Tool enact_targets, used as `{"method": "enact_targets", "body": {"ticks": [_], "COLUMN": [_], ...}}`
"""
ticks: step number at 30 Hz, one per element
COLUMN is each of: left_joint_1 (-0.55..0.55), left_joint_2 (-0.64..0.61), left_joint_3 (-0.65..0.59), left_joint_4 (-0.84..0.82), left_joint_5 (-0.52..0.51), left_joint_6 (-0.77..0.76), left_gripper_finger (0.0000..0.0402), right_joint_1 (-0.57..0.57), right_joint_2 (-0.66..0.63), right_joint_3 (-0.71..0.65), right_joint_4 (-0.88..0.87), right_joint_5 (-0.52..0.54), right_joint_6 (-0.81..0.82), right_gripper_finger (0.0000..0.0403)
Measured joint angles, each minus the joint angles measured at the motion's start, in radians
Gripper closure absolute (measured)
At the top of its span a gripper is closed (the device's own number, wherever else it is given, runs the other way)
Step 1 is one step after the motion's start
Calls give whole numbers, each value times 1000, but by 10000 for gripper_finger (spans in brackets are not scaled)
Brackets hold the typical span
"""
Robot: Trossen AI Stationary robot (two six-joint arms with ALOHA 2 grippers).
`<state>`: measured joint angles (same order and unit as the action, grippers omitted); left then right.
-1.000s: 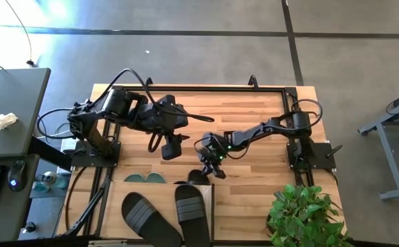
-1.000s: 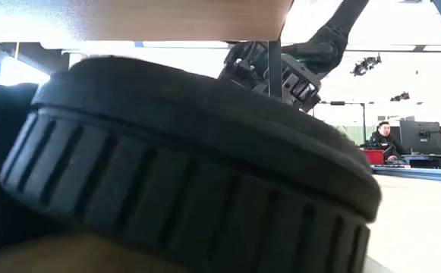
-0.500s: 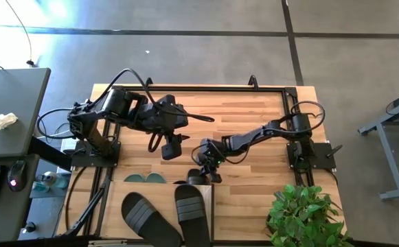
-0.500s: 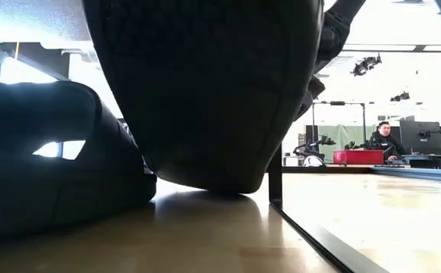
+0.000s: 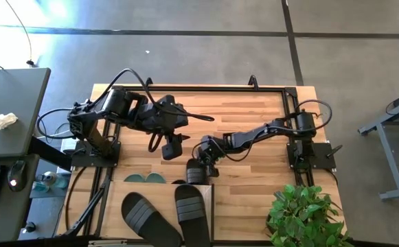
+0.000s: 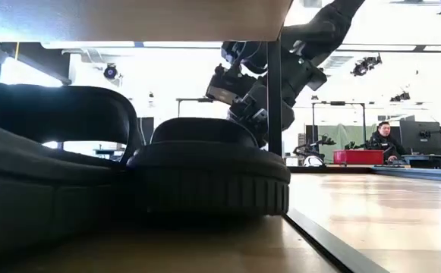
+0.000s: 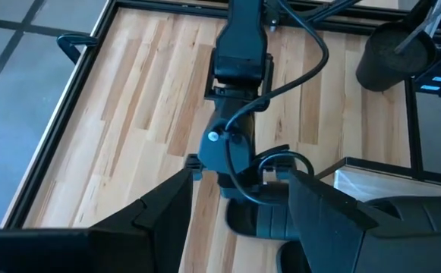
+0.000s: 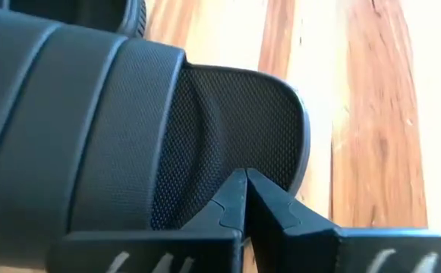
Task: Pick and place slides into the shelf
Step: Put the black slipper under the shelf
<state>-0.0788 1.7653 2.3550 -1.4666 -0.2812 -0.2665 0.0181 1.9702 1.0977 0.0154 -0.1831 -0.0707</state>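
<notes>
A wooden tabletop (image 5: 254,110) with a dark frame is being viewed from above, filling the middle of the frame. At lower centre, the low light-wood shelf (image 5: 117,189) with a dark metal frame is being loaded. 2 black rubber slide sandals (image 5: 159,214) are lying on its top board, and the tips of a sage-green pair (image 5: 144,178) are showing at its upper edge.

The right gripper (image 5: 204,163) is being held just above the shelf's upper edge, at centre frame. A third black slide with a wide ribbed strap (image 6: 205,171) is resting flat on the lower level, beside another black slide (image 6: 45,159), as seen in the low view. In the right wrist view, the right gripper's fingers (image 8: 281,216) are pressed together, tips at the toe end of the textured footbed (image 8: 228,140); no grasp on the sandal is apparent.

The left gripper (image 5: 171,147) is waiting just left of centre, jaws partly apart and holding nothing.

The placing step appears to be finishing. Next, the right arm would likely need to be drawn back clear of the shelf without dragging the slide, then another slide sought.
</notes>
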Motion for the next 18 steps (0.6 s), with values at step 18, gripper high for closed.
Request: {"method": "enact_targets", "body": {"ticks": [18], "left_joint_1": [0], "left_joint_2": [0], "left_joint_3": [0], "left_joint_4": [4], "left_joint_5": [0], "left_joint_6": [-1], "left_gripper_finger": [202], "right_joint_1": [68], "right_joint_2": [-13], "right_joint_3": [-1], "right_joint_4": [-22], "right_joint_5": [-78], "right_joint_6": [18], "right_gripper_finger": [403]}}
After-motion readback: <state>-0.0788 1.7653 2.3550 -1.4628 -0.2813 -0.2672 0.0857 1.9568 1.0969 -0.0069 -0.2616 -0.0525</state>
